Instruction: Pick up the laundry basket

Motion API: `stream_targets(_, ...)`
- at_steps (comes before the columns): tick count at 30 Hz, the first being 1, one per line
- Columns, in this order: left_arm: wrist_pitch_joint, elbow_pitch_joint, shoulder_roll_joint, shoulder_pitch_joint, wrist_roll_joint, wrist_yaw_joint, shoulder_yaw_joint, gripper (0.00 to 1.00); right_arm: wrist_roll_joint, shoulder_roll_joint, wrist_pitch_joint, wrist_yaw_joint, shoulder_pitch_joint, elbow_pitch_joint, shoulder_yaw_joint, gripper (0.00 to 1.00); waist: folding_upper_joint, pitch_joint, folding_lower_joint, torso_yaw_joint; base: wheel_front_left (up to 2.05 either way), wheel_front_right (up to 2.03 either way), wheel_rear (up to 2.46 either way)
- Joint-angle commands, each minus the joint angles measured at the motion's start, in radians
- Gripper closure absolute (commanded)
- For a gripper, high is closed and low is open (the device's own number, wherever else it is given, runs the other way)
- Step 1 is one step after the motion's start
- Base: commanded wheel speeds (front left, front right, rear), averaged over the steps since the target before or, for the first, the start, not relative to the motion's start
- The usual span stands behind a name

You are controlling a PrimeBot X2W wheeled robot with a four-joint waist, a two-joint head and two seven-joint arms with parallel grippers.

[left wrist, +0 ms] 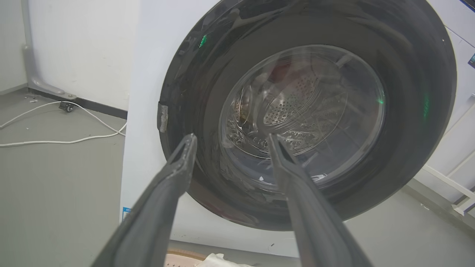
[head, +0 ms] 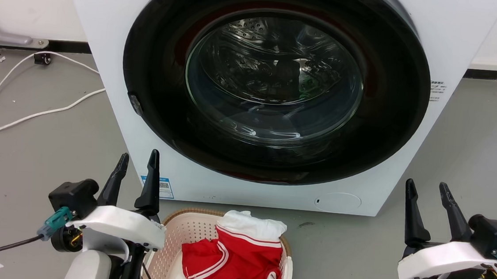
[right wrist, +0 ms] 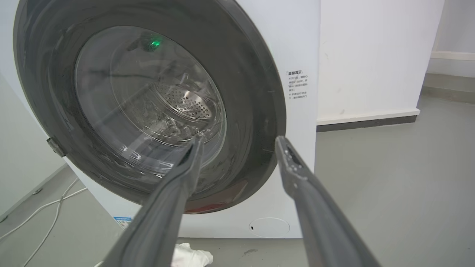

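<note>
Grey floor (head: 472, 175), white washer (head: 274, 92), laundry basket (head: 174, 240)

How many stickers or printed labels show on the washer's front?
2. A blue-and-white sticker at the washer's lower left corner, and a block of small print right of the door. Others may sit above the frame.

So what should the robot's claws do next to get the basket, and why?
Probably lower both toward the sides of the laundry basket. The left claw and right claw are open, holding nothing, and point at the washer, while the basket, with red and white clothes in it, sits low between them with neither claw on it.
</note>
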Motion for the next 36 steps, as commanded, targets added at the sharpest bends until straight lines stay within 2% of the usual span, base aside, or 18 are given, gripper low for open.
stream_targets(1,-0.007,-0.003,0.001,-0.022,0.019,0.001,0.000,0.00,-0.025,0.003,-0.005,0.000,-0.022,-0.007,-0.001,0.00,0.0000,0.000,0.0000,0.000,0.00,0.00,0.00)
stream_targets(17,-0.040,0.044,0.000,-0.035,0.173,-0.001,-0.003,0.00,-0.204,0.006,0.001,0.000,-0.015,-0.024,-0.011,0.00,0.0000,0.001,0.0000,0.002,0.00,0.00,0.00)
stream_targets(36,-0.075,0.061,-0.002,-0.042,0.287,0.004,-0.016,0.00,-0.258,0.008,-0.009,0.000,0.004,-0.040,-0.020,0.00,0.0000,0.001,0.0000,0.005,0.00,0.00,0.00)
